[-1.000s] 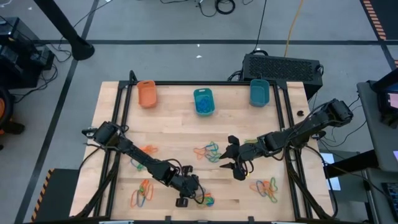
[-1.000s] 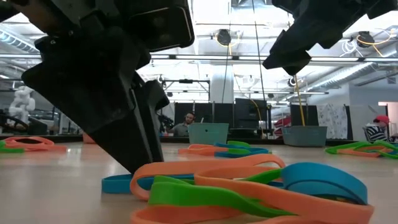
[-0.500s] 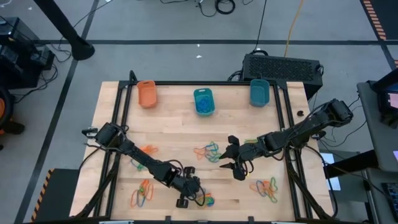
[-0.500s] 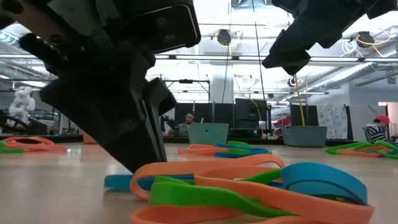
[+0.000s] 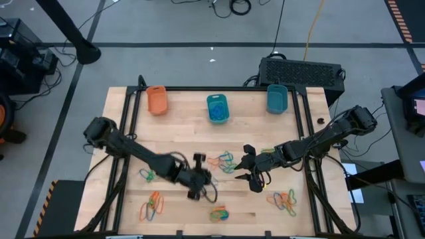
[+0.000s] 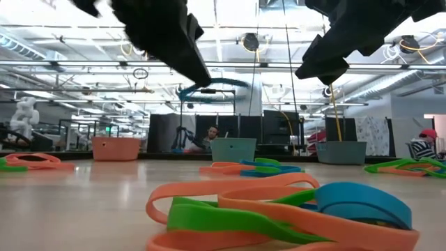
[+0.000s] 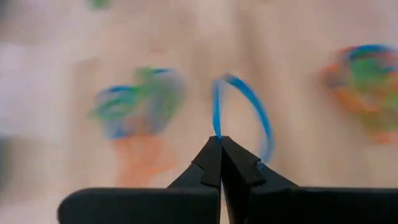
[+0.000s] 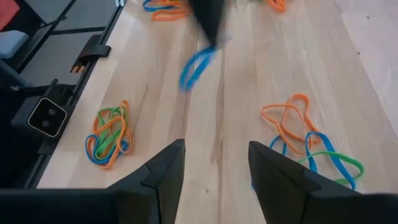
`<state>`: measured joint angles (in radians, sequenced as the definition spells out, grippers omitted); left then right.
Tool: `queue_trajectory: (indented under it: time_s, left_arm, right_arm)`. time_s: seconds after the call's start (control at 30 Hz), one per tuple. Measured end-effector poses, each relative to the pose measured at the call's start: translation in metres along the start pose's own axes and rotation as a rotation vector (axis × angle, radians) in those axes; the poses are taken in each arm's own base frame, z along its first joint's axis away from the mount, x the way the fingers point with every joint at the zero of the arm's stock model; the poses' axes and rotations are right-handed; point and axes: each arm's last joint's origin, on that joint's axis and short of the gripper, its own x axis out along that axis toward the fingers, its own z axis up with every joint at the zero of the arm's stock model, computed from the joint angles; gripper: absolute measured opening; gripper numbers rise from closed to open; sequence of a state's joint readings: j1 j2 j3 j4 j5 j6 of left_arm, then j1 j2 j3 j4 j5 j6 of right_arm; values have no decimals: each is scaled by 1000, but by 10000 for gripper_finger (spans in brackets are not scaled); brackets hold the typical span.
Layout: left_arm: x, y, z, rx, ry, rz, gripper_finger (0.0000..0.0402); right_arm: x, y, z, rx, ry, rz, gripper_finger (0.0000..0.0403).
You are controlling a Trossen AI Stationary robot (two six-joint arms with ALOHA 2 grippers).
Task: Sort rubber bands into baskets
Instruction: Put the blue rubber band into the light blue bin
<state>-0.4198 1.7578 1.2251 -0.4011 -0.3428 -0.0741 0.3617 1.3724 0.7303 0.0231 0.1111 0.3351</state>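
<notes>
The left gripper (image 7: 219, 142) has its fingers pinched together on a blue rubber band (image 7: 242, 112), which hangs as a loop from the fingertips, lifted clear of the wooden table (image 5: 186, 133). In the high view this gripper (image 5: 197, 174) sits mid-table, with a mixed pile of bands (image 5: 218, 214) just beside it toward the front edge. The right gripper (image 5: 247, 167) hovers nearby with its fingers apart, empty, beside another cluster of bands (image 5: 221, 160). The orange basket (image 5: 157, 99) and two teal baskets (image 5: 217, 107) (image 5: 277, 98) stand along the far edge, well apart from both grippers
</notes>
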Motion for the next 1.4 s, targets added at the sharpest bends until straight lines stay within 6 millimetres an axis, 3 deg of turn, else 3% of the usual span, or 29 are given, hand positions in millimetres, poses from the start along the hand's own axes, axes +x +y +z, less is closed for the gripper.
queue_trajectory:
  time_s: [0.2,0.33,0.57,0.73,0.87,1.1,1.27,1.4]
  left_arm:
    - [-21,64,-1,-2,60,141,2]
    - [-21,119,-5,-23,73,218,2]
    - [-12,228,-34,-245,71,329,2]
    - [-5,281,-59,-399,12,301,2]
    - [14,301,-74,-465,-7,286,2]
    - [51,306,-87,-500,4,281,2]
    - [59,305,-88,-495,-2,280,5]
    - [58,306,-88,-489,-6,282,35]
  right_arm:
    - [0,0,-1,-8,10,-3,169]
    - [0,-1,-1,-11,10,-5,169]
    - [0,-1,-1,-19,16,-7,169]
    - [0,-1,-1,-43,15,-8,169]
    - [0,-3,-1,-48,18,-14,169]
    - [0,-5,-2,-46,31,-22,169]
    - [0,-6,-3,-47,41,-24,169]
    - [0,-6,-3,-62,42,-25,169]
